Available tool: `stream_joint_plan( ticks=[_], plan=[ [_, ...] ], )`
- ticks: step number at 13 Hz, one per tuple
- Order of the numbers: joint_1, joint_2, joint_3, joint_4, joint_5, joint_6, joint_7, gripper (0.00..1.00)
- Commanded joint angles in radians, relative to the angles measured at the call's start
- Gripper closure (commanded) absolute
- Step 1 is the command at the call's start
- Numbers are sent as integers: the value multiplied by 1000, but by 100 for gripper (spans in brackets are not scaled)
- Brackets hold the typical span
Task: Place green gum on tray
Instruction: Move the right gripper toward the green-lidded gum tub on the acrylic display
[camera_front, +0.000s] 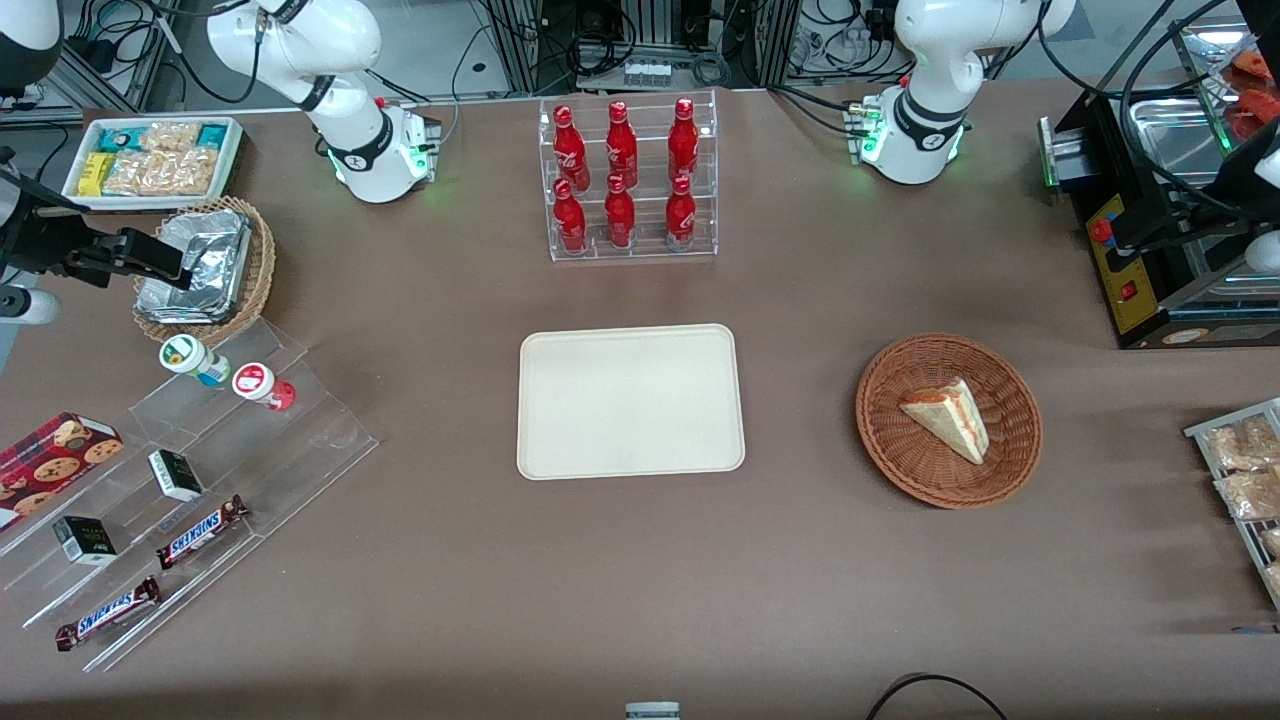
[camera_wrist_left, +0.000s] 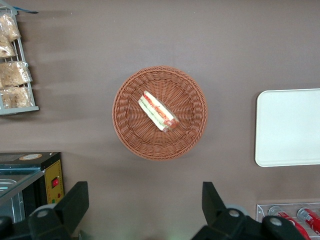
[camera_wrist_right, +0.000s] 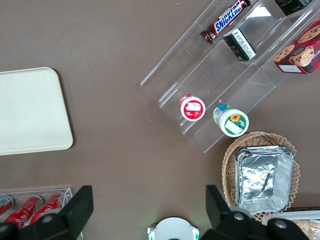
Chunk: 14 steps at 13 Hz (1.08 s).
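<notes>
Gripper (camera_wrist_right: 145, 210) wide open, holding nothing, apparently hovering high near the foil basket (camera_front: 205, 270). Green gum (camera_front: 192, 359) upright on the acrylic step rack (camera_front: 200, 470), beside red gum (camera_front: 262, 385). Tray (camera_front: 630, 400) mid-table, well apart.

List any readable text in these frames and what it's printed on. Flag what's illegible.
"SNICKERS": candy bar on the clear stepped stand.
"SNICKERS": second candy bar, nearer the front camera.
Green gum lid, red gum lid, cookie box, two dark boxes, red bottles: print unreadable.
Tray: no text.
End effector: open, high above the table near the foil-pan basket; no marking.
</notes>
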Motion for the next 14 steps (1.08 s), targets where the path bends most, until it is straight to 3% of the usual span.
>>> stream_joint_plan(
  ticks=[1, 8, 14],
  plan=[
    [4, 13, -17, 32, 11, -16, 11, 0],
    [-19, -6, -18, -124, 5, 76, -49, 0],
    [-103, -120, -20, -414, -4, 369, -472, 0]
  ],
)
